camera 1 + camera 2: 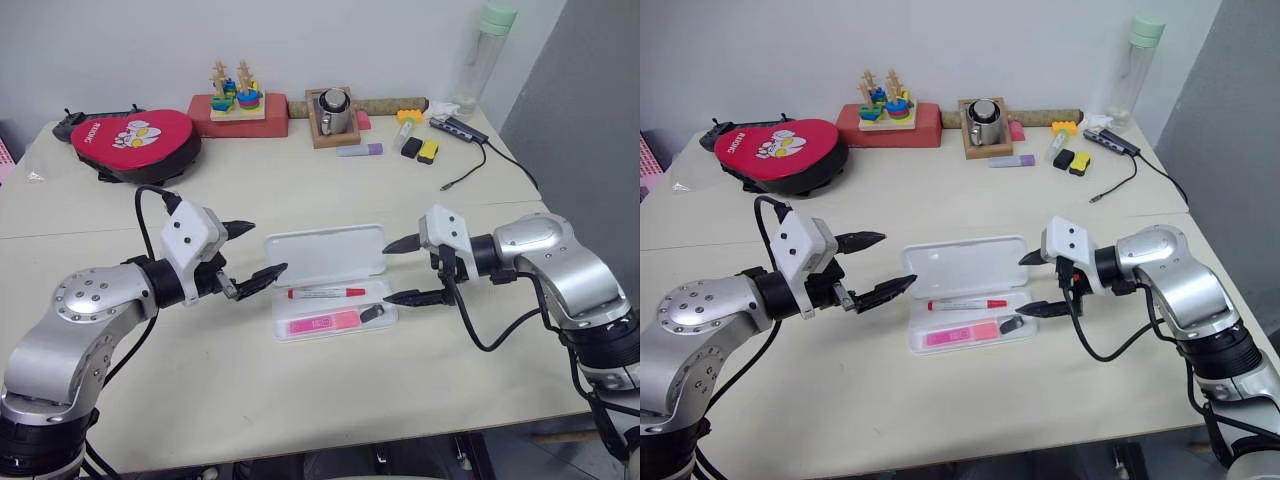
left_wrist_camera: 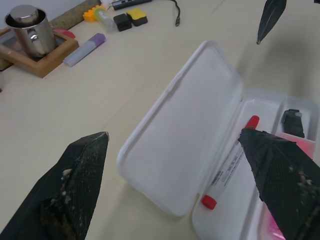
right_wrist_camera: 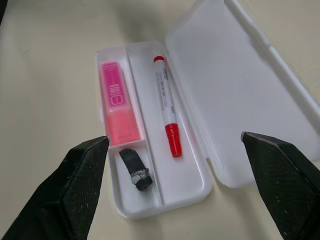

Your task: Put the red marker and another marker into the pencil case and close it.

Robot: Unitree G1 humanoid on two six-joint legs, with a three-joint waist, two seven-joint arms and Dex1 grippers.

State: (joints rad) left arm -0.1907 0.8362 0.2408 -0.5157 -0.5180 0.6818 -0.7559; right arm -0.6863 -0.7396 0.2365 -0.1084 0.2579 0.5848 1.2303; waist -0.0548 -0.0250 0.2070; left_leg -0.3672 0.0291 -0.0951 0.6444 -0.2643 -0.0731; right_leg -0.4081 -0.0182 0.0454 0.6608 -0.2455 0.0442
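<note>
Two markers already inside pencil case (image 1: 330,285): red marker (image 1: 327,293) along lid side, pink highlighter (image 1: 322,323) in front channel. Head view: lid lies flat open behind tray; left gripper (image 1: 247,255) and right gripper (image 1: 405,270) flank case, jaws spread, empty, likely poised for closing. Right wrist view adds small black object (image 3: 135,170) in end compartment. Left wrist view adds purple marker (image 2: 84,49) beyond case.
</note>
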